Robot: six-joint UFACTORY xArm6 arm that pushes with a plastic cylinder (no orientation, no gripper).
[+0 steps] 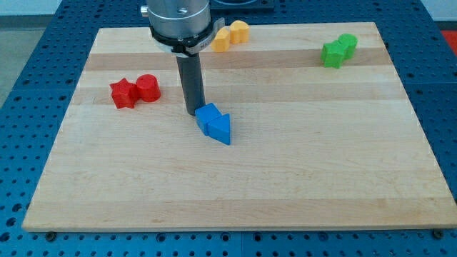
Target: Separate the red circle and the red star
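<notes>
The red star (123,93) and the red circle (148,88) sit side by side and touching at the view's left, star on the left. My tip (194,112) is down on the board right of them, about a block's width from the red circle. It sits against the upper left of a blue cube (208,116), which touches a blue triangle (221,130).
A yellow hexagon (223,38) and a yellow block (240,31) lie together at the view's top, just right of the arm's body. Two green blocks (338,50) sit at the top right. The wooden board (235,193) ends in blue perforated table on all sides.
</notes>
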